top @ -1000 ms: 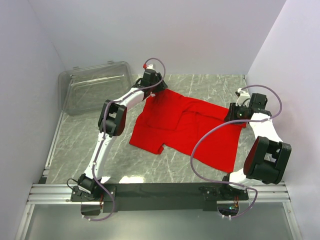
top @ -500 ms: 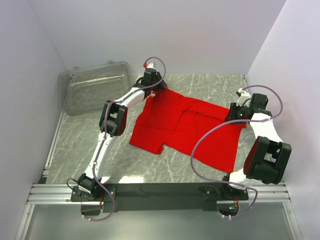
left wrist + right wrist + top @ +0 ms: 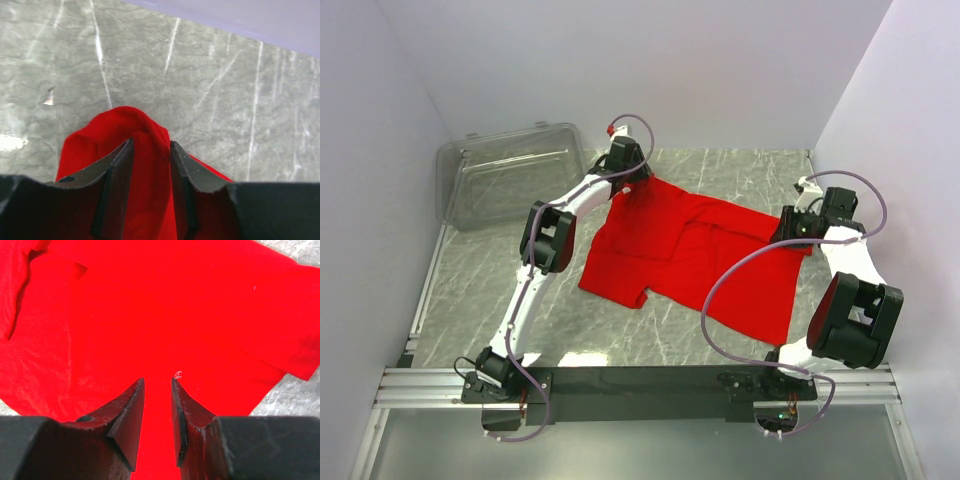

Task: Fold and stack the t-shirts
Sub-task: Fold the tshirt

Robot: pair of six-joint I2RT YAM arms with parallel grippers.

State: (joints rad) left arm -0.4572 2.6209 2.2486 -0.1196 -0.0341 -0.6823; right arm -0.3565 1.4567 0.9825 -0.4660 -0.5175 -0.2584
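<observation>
Cloth of the red t-shirt [image 3: 690,255] sits pinched in neither the left tool [image 3: 151,145] nor the right tool [image 3: 157,381].

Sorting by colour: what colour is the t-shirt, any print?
Plain bright red t-shirt, no print; clearest from top external.

The top camera looks down over the whole table [image 3: 720,170]. Both wrist cameras peer closely at the red t-shirt [image 3: 690,250].
</observation>
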